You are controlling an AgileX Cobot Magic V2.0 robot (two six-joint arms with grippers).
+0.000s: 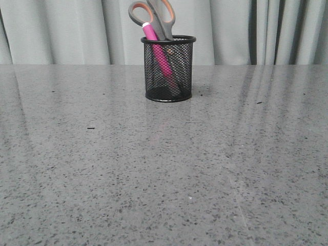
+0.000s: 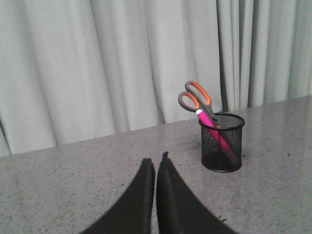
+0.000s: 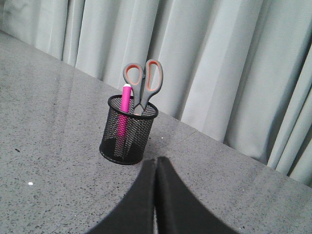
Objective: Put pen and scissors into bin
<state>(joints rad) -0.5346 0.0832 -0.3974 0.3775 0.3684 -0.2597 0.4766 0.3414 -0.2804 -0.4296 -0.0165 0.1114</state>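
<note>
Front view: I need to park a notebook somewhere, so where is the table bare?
The table shows bare in front of the bin and on both its sides. Only the bin is crowded, with the pen and scissors filling it.

The scissors lose the tops of their handle loops to the front view's upper edge. Inside the bin, mesh veils the blades and the lower pen, whose lettering is probably too small to read.

Count on my table:
I see one pen, one scissors, one bin.
</note>
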